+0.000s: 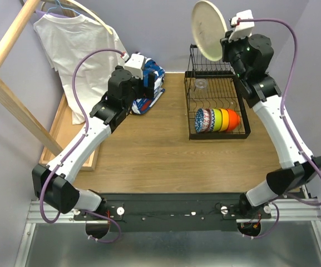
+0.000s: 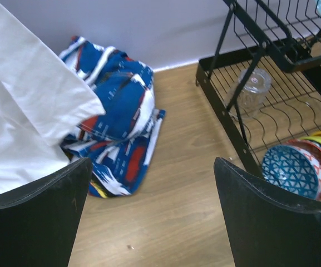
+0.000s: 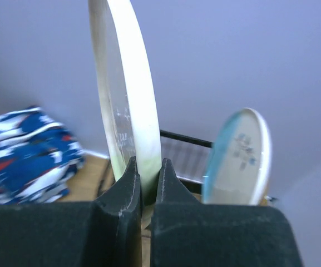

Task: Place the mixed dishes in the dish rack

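Observation:
My right gripper (image 1: 225, 49) is shut on the rim of a cream plate (image 1: 208, 29) and holds it upright, high above the upper basket of the black wire dish rack (image 1: 216, 108). In the right wrist view the cream plate (image 3: 124, 94) stands between my fingers, and a pale blue plate (image 3: 238, 158) stands on edge in the rack behind. Several bowls (image 1: 217, 120) stand on edge in the base tray, with a clear glass cup (image 1: 201, 84) behind them. My left gripper (image 2: 149, 206) is open and empty above the table, left of the rack.
A folded blue, white and red cloth (image 1: 149, 83) lies at the back of the table. A white T-shirt (image 1: 74, 44) hangs on a wooden frame (image 1: 10, 61) at the left. A shallow wooden tray (image 1: 60, 130) lies by the left edge.

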Robot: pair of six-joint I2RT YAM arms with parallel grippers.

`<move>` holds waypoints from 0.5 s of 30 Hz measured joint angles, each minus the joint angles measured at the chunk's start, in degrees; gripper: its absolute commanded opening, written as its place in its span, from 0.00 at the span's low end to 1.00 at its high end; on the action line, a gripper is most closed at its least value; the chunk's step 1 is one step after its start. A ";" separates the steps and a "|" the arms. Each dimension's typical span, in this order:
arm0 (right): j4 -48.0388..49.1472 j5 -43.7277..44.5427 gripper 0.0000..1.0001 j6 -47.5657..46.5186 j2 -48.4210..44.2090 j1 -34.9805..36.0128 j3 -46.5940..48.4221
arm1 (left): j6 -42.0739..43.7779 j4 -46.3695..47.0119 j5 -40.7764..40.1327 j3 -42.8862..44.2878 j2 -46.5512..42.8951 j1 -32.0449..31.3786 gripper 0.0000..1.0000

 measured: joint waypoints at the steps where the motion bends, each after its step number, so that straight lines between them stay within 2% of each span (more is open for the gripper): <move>1: 0.17 1.53 0.00 -0.39 0.72 -0.02 0.48 | -1.20 0.11 0.57 -0.63 -0.07 0.00 0.99; 9: 0.20 22.08 0.00 -4.76 13.16 -0.26 9.11 | -5.18 0.04 3.19 -3.54 -0.07 0.00 0.99; 15: -2.14 28.28 0.00 -7.15 16.37 -0.59 11.13 | -5.44 0.20 3.30 -4.09 -0.22 0.00 0.99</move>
